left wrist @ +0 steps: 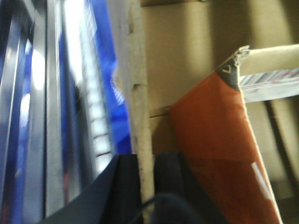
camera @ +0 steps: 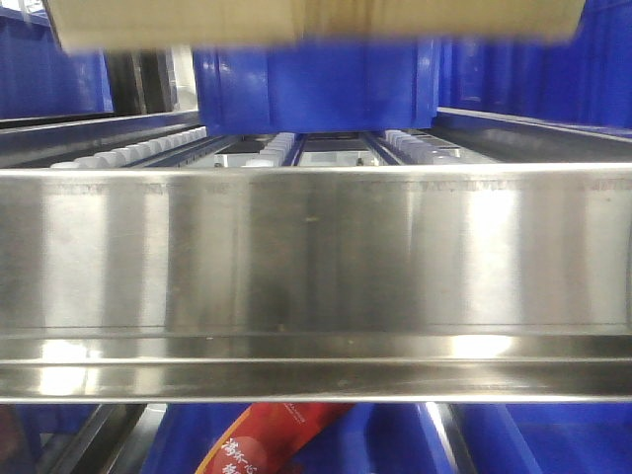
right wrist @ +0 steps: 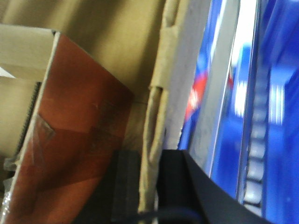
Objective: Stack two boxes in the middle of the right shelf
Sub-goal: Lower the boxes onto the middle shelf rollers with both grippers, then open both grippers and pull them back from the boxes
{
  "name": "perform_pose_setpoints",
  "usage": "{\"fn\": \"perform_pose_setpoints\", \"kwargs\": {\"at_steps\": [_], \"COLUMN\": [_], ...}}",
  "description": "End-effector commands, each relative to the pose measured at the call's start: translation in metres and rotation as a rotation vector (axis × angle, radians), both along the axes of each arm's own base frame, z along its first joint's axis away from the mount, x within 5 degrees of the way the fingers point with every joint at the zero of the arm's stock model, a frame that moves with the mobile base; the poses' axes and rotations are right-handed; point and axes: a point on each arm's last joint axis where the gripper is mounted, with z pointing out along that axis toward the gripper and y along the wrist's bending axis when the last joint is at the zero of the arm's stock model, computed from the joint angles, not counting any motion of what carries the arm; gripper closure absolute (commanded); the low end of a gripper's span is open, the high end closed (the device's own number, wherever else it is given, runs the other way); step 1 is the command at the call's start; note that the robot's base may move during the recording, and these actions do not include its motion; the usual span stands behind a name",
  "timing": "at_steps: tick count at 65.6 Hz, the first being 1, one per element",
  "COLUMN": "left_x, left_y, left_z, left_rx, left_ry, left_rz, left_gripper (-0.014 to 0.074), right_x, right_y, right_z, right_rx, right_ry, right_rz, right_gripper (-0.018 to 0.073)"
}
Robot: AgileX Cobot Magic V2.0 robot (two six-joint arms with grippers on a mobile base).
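Tan carton holds orange box; left pincer, right pincer each clamp carton wall.

a tan cardboard box, its wall pinched between both grippers' fingers, hangs above the steel shelf rail.

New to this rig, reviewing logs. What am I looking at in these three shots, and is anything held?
It is a two-armed mobile robot. The front camera looks straight at a steel shelf: shiny front rail, white roller tracks behind, blue bins further back. The tan strip at the top is a cardboard box carried above the shelf. The other two cameras sit on the wrists. Each shows dark fingers pinching a box wall: left gripper, right gripper. Inside the box sits a smaller orange-red box. Both arms appear to hold the same carton from opposite sides.
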Motion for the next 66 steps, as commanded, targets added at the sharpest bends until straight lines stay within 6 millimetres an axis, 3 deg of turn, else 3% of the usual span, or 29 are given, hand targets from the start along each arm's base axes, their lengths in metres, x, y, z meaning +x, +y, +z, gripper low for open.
{"fn": "perform_pose_setpoints", "kwargs": {"at_steps": [1, 18, 26, 36, 39, 48, 57, 66], "left_x": [0.015, 0.039, 0.044, 0.044, 0.044, 0.044, 0.04, 0.028], "left_y": [0.006, -0.001, -0.004, -0.005, -0.005, -0.005, -0.004, 0.0], "left_z": [-0.005, -0.029, -0.036, -0.038, -0.038, -0.038, -0.033, -0.021], "left_rx": [0.087, 0.117, 0.114, 0.109, 0.109, 0.109, 0.101, 0.088], "left_ry": [-0.034, 0.033, 0.052, 0.061, 0.061, 0.061, 0.049, 0.015], "left_rz": [0.035, 0.035, 0.03, 0.026, 0.026, 0.026, 0.025, 0.025], "left_gripper": [0.0708, 0.0708, 0.0687, 0.0456, 0.0326, -0.0035, 0.0076, 0.0125], "right_x": [0.013, 0.047, 0.053, 0.055, 0.055, 0.055, 0.049, 0.037], "right_y": [-0.003, 0.005, 0.007, 0.007, 0.007, 0.007, 0.006, 0.003], "right_z": [-0.01, -0.046, -0.053, -0.055, -0.055, -0.055, -0.048, -0.033], "right_rx": [-0.032, -0.059, -0.064, -0.066, -0.066, -0.066, -0.061, -0.045], "right_ry": [0.01, 0.121, 0.14, 0.146, 0.146, 0.146, 0.128, 0.07], "right_rz": [-0.021, -0.019, -0.019, -0.019, -0.019, -0.019, -0.019, -0.023], "right_gripper": [0.0712, 0.0706, 0.0599, 0.0288, 0.0165, -0.0016, 0.0004, 0.0056]}}
